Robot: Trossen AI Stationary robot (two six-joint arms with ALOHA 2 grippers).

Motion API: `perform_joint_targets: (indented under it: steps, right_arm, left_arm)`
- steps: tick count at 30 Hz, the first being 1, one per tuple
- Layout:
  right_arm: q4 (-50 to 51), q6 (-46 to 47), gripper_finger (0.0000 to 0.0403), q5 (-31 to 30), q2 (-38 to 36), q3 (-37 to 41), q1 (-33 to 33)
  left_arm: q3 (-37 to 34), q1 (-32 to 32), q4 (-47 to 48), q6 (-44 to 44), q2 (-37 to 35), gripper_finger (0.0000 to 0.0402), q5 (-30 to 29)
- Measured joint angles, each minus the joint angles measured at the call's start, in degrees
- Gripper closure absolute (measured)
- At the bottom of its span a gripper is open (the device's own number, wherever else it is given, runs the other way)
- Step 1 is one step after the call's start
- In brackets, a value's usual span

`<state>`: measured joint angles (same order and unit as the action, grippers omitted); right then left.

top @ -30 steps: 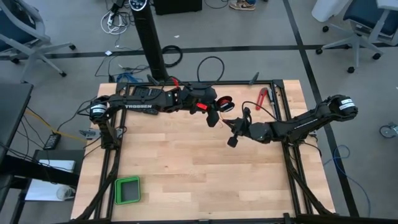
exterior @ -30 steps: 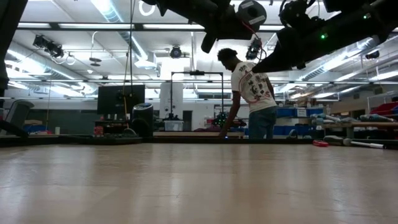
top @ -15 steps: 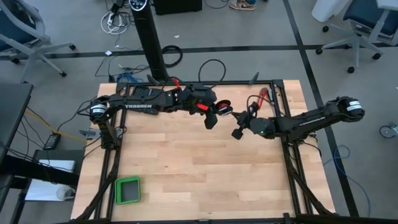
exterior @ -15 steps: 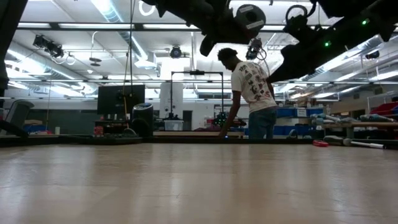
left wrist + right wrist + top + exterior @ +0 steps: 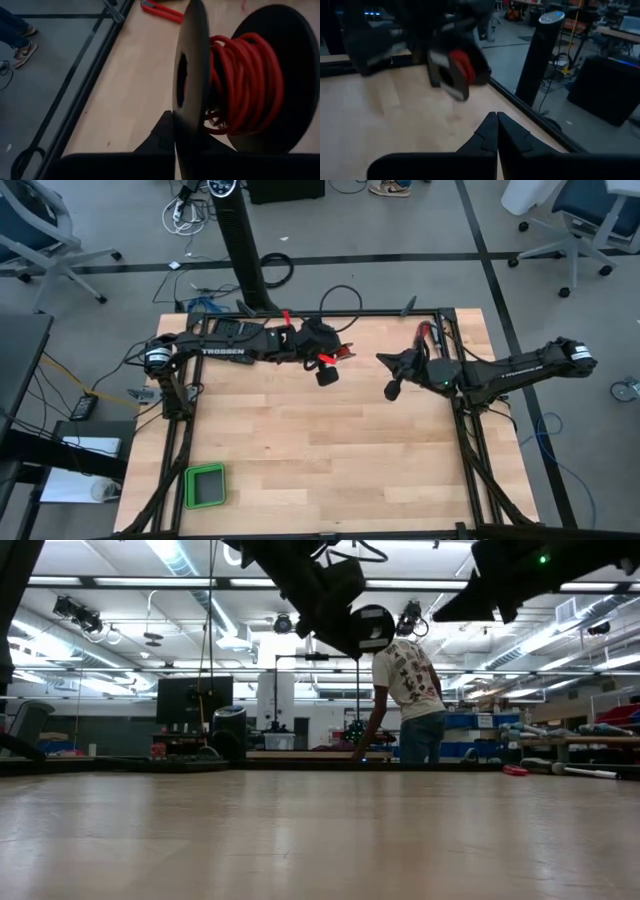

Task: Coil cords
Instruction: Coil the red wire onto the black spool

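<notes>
1. Left gripper is up off the pale wooden table, clamped on a black plastic spool wound with thin red cord.
2. Right gripper hangs nearby, fingers pinched together, holding nothing.

We are seeing even, soft overhead light on the wooden table, with only faint shadows under the arms. Ceiling light strips are glaring brightly across the room. The red-wound spool is smearing with motion blur in the right wrist view.
</notes>
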<state>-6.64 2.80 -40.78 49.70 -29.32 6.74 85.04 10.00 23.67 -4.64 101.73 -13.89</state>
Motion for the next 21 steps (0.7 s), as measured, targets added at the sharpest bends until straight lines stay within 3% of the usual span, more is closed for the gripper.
perform_joint_targets:
  steps: [6,12,21]
  right_arm:
    - [-0.2,-3.3,0.0403,0.3,2.6,-4.2,-0.9]
    - [1.1,0.9,0.0397,13.6,5.6,-6.1,-2.0]
    - [-0.6,-0.8,0.0343,14.5,9.3,-6.0,-2.5]
  left_arm:
    - [-1.0,0.0,0.7,-1.2,0.0,0.0399,0.0]
    - [-1.0,-0.4,0.4,-1.2,0.0,0.0399,0.0]
    - [-1.0,-2.3,1.9,-11.6,0.0,0.0399,6.2]
